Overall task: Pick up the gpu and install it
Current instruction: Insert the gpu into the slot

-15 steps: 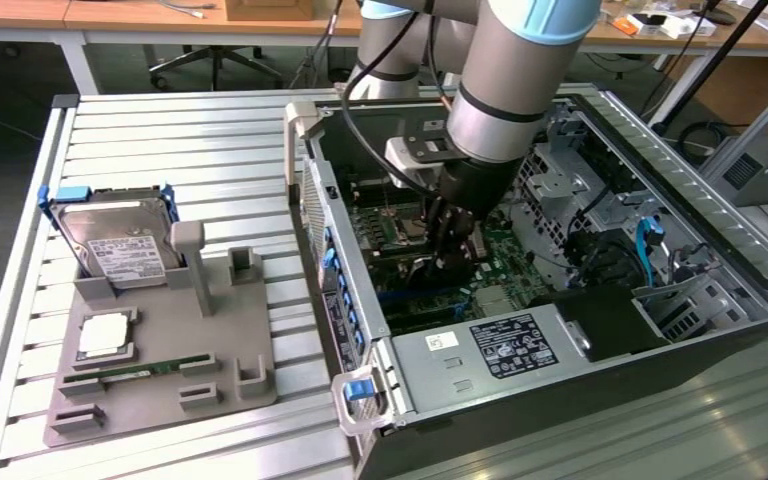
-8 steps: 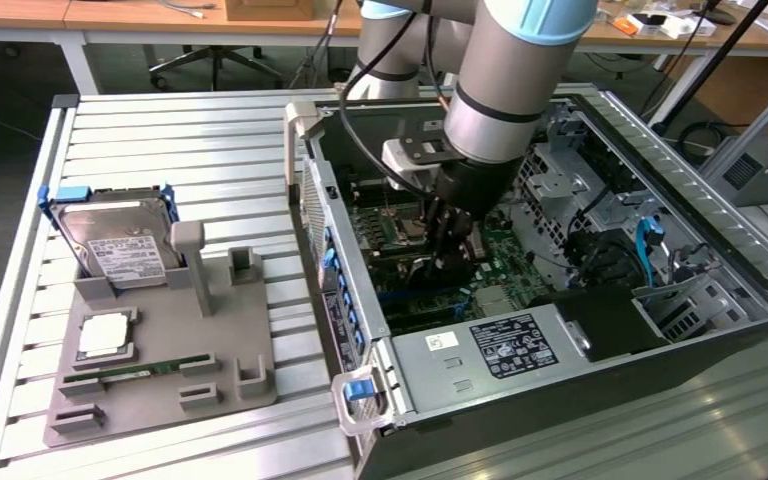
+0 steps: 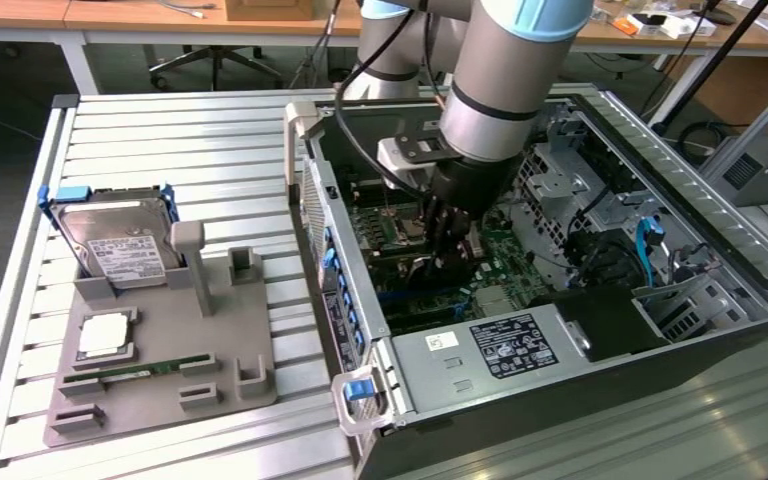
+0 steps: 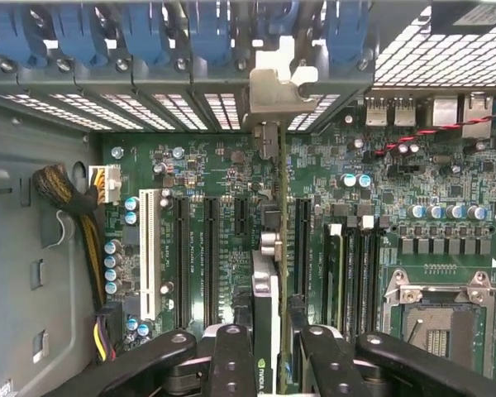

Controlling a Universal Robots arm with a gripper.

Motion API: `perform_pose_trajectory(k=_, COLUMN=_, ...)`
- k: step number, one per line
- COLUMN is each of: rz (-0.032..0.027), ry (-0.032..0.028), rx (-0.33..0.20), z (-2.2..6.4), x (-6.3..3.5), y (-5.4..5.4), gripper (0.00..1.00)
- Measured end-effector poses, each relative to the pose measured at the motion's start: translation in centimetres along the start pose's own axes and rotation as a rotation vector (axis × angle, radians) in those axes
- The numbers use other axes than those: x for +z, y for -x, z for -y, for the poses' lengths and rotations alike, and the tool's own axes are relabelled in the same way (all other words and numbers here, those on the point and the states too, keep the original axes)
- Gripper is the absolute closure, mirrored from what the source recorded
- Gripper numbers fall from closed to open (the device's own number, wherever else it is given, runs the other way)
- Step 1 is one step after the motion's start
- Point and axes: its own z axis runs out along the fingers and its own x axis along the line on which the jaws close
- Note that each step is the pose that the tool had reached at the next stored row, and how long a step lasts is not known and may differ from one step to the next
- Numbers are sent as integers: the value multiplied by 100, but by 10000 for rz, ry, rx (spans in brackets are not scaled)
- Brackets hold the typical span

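My gripper (image 4: 270, 351) is shut on the gpu (image 4: 267, 285), a thin black card seen edge-on between the two black fingers (image 4: 231, 360). The card stands upright over the green motherboard (image 4: 207, 165), lined up with one of the long black expansion slots (image 4: 302, 248). Its silver end bracket (image 4: 270, 91) reaches the case's rear wall, at the slot openings under the blue latches. I cannot tell whether the card's edge sits in the slot. In the exterior view my gripper (image 3: 446, 240) is deep inside the open computer case (image 3: 491, 350), with the dark gpu (image 3: 448, 268) below it.
A grey fixture tray (image 3: 244, 330) at the exterior view's left carries a silver hard drive (image 3: 117, 245) in a blue frame, a square chip (image 3: 104, 335) and a green memory stick (image 3: 144, 371). Inside the case are blue latches (image 4: 140, 33), memory slots (image 4: 351, 265), a processor socket (image 4: 434, 318) and a cable bundle (image 4: 70, 198).
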Motion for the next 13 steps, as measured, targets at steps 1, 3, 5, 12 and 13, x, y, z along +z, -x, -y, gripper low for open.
perform_pose_trajectory(k=1, rz=-3, ry=1, rx=-1, z=1, x=-28, y=-1, gripper=73)
perform_pose_trajectory(k=3, rz=-1, ry=0, rx=-1, z=1, x=-83, y=-2, gripper=73)
perform_pose_trajectory(k=5, rz=-1, ry=1, rx=-2, z=5, x=-108, y=-3, gripper=73)
perform_pose_trajectory(k=12, rz=1, ry=189, rx=-7, z=288, x=-121, y=-6, gripper=73)
perform_pose_trajectory(k=13, rz=-3, ry=191, rx=-8, z=302, x=-130, y=-7, gripper=73)
